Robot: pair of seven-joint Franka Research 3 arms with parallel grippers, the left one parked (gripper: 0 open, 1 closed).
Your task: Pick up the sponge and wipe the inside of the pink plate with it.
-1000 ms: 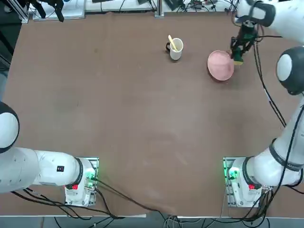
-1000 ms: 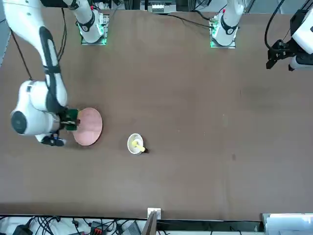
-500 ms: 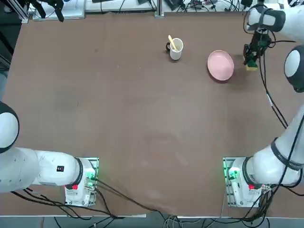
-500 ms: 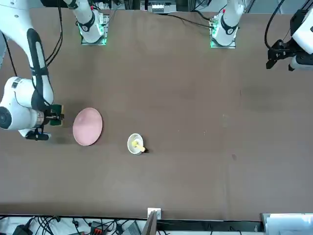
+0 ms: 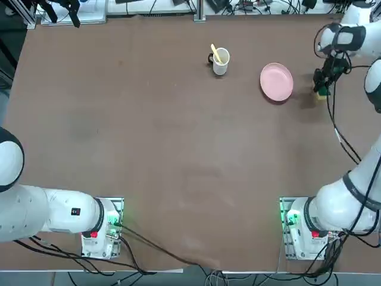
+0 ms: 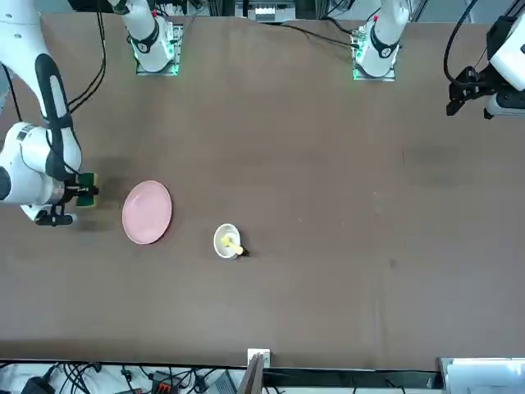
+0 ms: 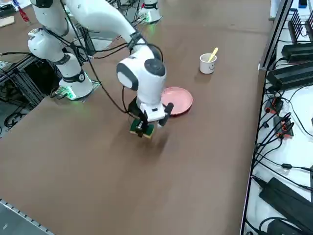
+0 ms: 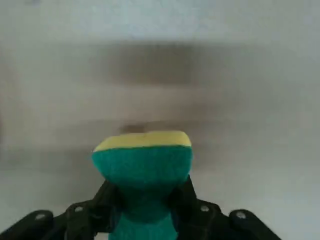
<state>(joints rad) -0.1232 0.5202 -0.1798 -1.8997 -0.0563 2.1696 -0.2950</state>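
Right arm is stretched way out from its base, elbow up high, forearm dropping down so the right gripper [image 5: 322,89] [image 6: 82,190] [image 7: 143,128] [image 8: 145,212] hangs just above the table, off to the outer side of the pink plate [image 5: 276,81] [image 6: 147,212] [image 7: 177,100], near it but not over it. Fingers point downward, clamped on the sponge [image 5: 322,93] [image 6: 87,180] [image 7: 142,129] [image 8: 142,162], squishing it at the middle.
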